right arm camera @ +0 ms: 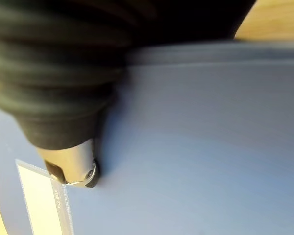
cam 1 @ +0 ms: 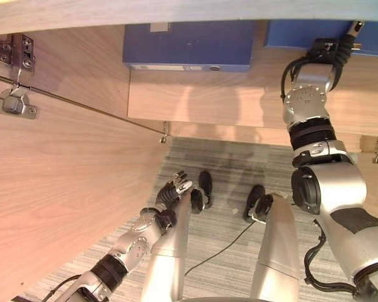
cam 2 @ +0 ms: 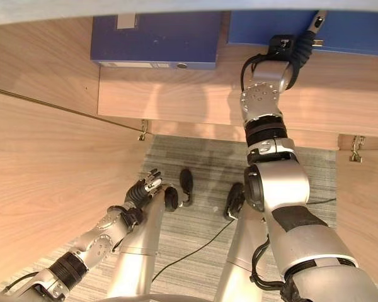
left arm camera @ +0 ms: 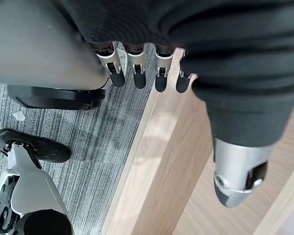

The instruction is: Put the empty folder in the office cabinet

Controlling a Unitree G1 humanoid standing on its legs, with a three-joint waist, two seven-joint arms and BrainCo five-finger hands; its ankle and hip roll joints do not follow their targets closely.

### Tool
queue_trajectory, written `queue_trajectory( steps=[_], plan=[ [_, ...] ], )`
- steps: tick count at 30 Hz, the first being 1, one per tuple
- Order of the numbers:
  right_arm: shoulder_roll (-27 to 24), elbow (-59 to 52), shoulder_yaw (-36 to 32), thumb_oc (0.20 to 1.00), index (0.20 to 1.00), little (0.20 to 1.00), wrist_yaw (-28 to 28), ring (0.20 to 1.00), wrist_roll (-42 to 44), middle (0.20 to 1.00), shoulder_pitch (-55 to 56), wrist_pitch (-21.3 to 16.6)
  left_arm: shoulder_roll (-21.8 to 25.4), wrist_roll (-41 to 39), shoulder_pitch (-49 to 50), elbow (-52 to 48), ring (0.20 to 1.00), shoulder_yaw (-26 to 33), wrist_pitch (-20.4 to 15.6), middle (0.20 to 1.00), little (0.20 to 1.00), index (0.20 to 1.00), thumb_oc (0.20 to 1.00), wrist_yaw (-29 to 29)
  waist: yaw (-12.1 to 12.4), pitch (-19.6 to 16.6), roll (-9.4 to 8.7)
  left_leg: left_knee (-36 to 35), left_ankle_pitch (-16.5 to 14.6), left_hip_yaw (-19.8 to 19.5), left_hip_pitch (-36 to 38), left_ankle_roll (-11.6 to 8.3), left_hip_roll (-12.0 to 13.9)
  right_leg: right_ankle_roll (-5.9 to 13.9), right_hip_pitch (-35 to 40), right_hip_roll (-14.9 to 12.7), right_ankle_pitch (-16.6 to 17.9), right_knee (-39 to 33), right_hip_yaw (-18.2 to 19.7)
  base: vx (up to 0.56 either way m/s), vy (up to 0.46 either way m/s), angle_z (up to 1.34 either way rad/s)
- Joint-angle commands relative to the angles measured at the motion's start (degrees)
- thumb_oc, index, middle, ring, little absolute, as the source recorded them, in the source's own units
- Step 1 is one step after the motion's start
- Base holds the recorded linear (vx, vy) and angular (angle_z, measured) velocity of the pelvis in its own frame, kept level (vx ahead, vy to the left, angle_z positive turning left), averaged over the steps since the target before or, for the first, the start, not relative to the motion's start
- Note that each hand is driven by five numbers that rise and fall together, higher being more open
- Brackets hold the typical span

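Nearest us, the left hand (cam 1: 174, 189) hangs low over the grey carpet (cam 1: 227, 163), below and well apart from the cabinet shelf (cam 1: 239, 100). Its wrist view shows the fingers (left arm camera: 137, 68) relaxed in a row, holding nothing, tips just beside the cabinet's front bottom edge. The eye views show the open cabinet door (cam 1: 63, 189) as a wide panel left of the shelf, with a hinge (cam 1: 12, 75) at its top; the wrist view doesn't show the hinge.

Farther up, our right arm reaches to the shelf. The right hand (cam 1: 331, 47) sits at the blue folder (cam 1: 327, 34) on the shelf's right part. In the eye views we see the wrist and one finger against the folder's front. The right wrist view adds a thumb tip (right arm camera: 71, 169) pressed on the folder face (right arm camera: 201, 147) next to its spine label (right arm camera: 41, 200). Remaining fingers hidden, so we can't tell whether it grips.

A second blue folder (cam 1: 189, 44) lies flat on the shelf's left part, well apart from the right hand.
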Motion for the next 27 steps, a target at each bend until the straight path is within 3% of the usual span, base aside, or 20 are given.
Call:
queue_trajectory(
  steps=[1,10,27],
  plan=[
    [-1.7,3.1,-0.8,1.000,1.000,1.000,-3.9,1.000,-0.6,1.000,4.4,-1.3,1.0,-2.1,2.4,-0.6,1.000,-1.0,0.2,1.000,1.000,1.000,1.000,-0.2,-0.3,3.2,0.83,-1.0,-2.5,-5.1,-0.3,-1.78,-1.1,3.15,-0.2,-1.4,5.5,-7.0,3.8,0.00,0.000,0.00],
    [-0.8,2.2,1.3,1.000,1.000,1.000,-2.3,1.000,-0.4,1.000,3.8,-0.5,1.4,-2.3,2.5,-0.3,1.000,-0.5,0.6,1.000,1.000,1.000,1.000,-0.4,-0.6,3.5,0.70,-0.9,-2.5,-4.8,-0.6,-1.60,-0.8,3.37,-0.3,-1.2,6.2,-7.5,3.8,0.00,0.000,0.00],
    [7.4,-9.8,4.9,1.000,1.000,1.000,-3.7,1.000,-4.4,1.000,10.7,-1.2,1.9,-2.7,3.5,-1.0,1.000,0.4,0.7,1.000,1.000,1.000,1.000,0.5,-1.5,4.6,0.31,-0.8,-2.5,-4.6,-1.1,-1.63,-0.8,3.25,-0.8,-0.8,6.8,-7.8,4.0,0.00,0.000,0.00]
  ],
)
